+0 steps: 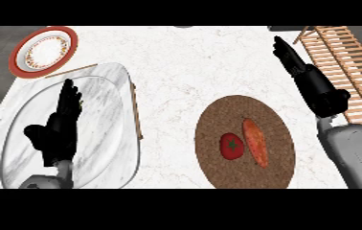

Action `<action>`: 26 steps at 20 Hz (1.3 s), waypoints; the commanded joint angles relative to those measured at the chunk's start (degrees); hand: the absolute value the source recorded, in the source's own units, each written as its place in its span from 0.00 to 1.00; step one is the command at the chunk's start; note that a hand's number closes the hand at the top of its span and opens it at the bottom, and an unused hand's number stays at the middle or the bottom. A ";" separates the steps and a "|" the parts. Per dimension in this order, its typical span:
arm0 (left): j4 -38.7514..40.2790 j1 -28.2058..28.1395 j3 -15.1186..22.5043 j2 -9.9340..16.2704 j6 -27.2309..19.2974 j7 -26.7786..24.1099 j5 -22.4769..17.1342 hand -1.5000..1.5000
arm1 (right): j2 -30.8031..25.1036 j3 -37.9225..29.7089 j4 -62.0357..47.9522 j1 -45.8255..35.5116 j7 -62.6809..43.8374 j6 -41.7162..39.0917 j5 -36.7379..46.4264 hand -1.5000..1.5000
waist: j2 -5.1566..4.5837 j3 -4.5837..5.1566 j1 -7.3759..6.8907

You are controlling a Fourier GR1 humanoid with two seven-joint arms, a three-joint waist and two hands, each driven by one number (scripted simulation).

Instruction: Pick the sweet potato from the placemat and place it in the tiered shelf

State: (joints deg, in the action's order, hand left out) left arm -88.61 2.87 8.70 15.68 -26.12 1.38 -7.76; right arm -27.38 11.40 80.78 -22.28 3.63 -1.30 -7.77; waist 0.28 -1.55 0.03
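1. The sweet potato (255, 142) lies on the round brown placemat (226, 116), a tomato (232, 145) touching it at nine o'clock.
2. At one o'clock, the right hand (300, 73) hovers with straight fingers, holding nothing, beside the wooden tiered shelf (335, 49).
3. At nine o'clock, the left hand (60, 123) rests open over a marble tray (117, 119); a red-rimmed plate (44, 50) sits beyond.

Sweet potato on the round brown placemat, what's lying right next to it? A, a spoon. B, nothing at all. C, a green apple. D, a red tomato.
D: a red tomato with a green stem spot lies just left of the sweet potato on the placemat, and neither hand is near them.
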 commanded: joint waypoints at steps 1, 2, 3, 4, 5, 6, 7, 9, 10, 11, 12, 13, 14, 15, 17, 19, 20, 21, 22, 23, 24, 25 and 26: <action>-0.21 4.18 -0.78 1.57 1.58 3.17 0.76 0.50 | 1.54 -2.93 -4.39 -0.99 5.30 -2.86 -1.56 1.00 | -0.39 1.51 -0.25; -3.87 4.30 0.93 2.02 2.17 7.15 0.68 0.50 | -0.67 -5.08 -3.98 -1.99 5.13 -7.08 -5.11 1.00 | -0.31 1.48 -0.29; -1.53 5.68 -1.68 4.40 6.79 5.47 -2.47 0.50 | -1.76 -7.09 -7.64 -4.04 7.46 -10.83 -7.76 1.00 | -0.52 1.49 -0.53; -0.87 7.36 -1.53 4.85 8.35 5.68 -2.75 0.50 | -0.03 -6.51 -7.73 -3.31 9.54 -11.35 -8.07 1.00 | -0.53 1.49 -0.34; -2.49 8.16 -1.24 5.31 8.93 7.43 -3.28 0.50 | -0.24 -7.38 -10.18 -4.34 11.54 -15.14 -10.57 1.00 | -0.63 1.44 -0.75; -1.98 10.06 -2.21 6.61 11.89 8.07 -5.44 0.50 | -1.97 -9.34 -13.13 -6.88 12.44 -18.25 -12.31 1.00 | -0.85 1.42 -1.05; -1.40 7.57 0.19 4.12 10.90 6.98 -5.02 0.50 | -9.14 -6.79 -12.80 -4.02 5.07 -1.21 5.59 1.00 | -1.09 1.74 0.22; -0.91 7.94 -0.35 4.44 13.15 7.99 -7.01 0.50 | 2.91 -11.10 -19.85 -2.34 1.89 -10.58 -14.48 0.00 | -1.18 1.43 -1.06; -1.19 7.64 -0.35 4.70 13.73 7.48 -7.04 0.50 | 3.86 -12.92 -20.54 -3.37 3.02 -13.64 -18.33 0.00 | -1.01 1.40 -1.21; -1.91 7.92 -2.03 6.34 15.38 8.74 -8.89 0.50 | 3.56 -13.28 -21.33 -2.34 4.05 -18.34 -20.89 0.00 | -0.87 1.38 -1.23; 1.29 10.69 -1.73 4.75 13.84 8.32 -7.52 0.50 | 3.42 -13.63 -22.66 -4.37 5.15 -22.22 -22.44 0.00 | -1.04 1.41 -0.61; -0.06 9.66 -1.58 5.38 14.18 9.54 -7.62 0.50 | 1.53 -14.05 -23.87 -4.21 7.77 -27.54 -23.18 0.00 | -0.84 1.39 -0.94; 2.16 12.15 -2.41 5.41 15.15 9.58 -8.23 0.50 | -1.39 -14.75 -21.18 -1.61 7.70 -32.13 -24.83 0.00 | -0.57 1.47 0.54; 3.88 12.79 -3.86 5.81 16.30 9.07 -9.03 0.50 | -1.13 -14.07 -23.35 -4.01 8.93 -33.48 -23.29 0.00 | -0.63 1.50 -0.14; 4.10 8.36 -4.28 5.92 17.52 5.08 -8.38 0.50 | -5.80 -14.25 -20.25 -3.07 5.76 -38.48 -24.20 0.00 | -0.35 1.56 0.01; 2.10 11.30 -2.75 4.46 15.51 10.07 -8.17 0.50 | -8.54 -12.35 -18.77 -7.36 -0.02 -38.76 -22.88 0.00 | -0.22 1.57 0.00; 2.65 9.94 -4.29 6.36 16.49 8.20 -8.07 0.50 | -10.14 -10.48 -14.68 -4.79 -2.82 -40.26 -22.83 0.00 | 0.06 1.65 0.63; 2.32 11.08 -4.48 5.72 16.88 9.16 -9.39 0.50 | -9.82 -8.01 -15.47 -7.05 -2.48 -40.06 -18.94 0.00 | -0.16 1.62 -0.15; 4.56 10.61 -4.60 6.51 17.19 7.95 -8.21 0.50 | -12.77 -7.60 -13.19 -6.29 -5.75 -42.31 -20.06 0.00 | -0.02 1.70 0.75; 2.70 10.90 -4.39 6.15 16.78 8.95 -8.64 0.50 | -13.35 -5.14 -12.20 -7.30 -6.35 -41.90 -16.14 0.00 | 0.03 1.69 0.09; 3.62 9.24 -5.35 6.66 18.03 7.14 -9.41 0.50 | -16.91 -4.21 -9.96 -6.22 -5.82 -44.42 -13.45 0.00 | 0.15 1.75 0.50; 4.20 9.38 -4.85 6.12 18.09 7.14 -9.30 0.50 | -18.02 -2.79 -7.22 -7.78 -5.73 -42.96 -9.15 0.00 | 0.14 1.78 0.50; 4.47 12.88 -5.19 6.84 16.97 9.22 -8.61 0.50 | -19.97 -1.75 -4.35 -10.21 -5.34 -42.06 -4.62 0.00 | 0.17 1.74 0.97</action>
State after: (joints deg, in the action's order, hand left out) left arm -85.13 13.43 4.17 21.86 -9.07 9.50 -16.50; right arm -41.44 5.50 69.65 -29.47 0.02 -42.02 -21.68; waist 0.26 0.12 0.45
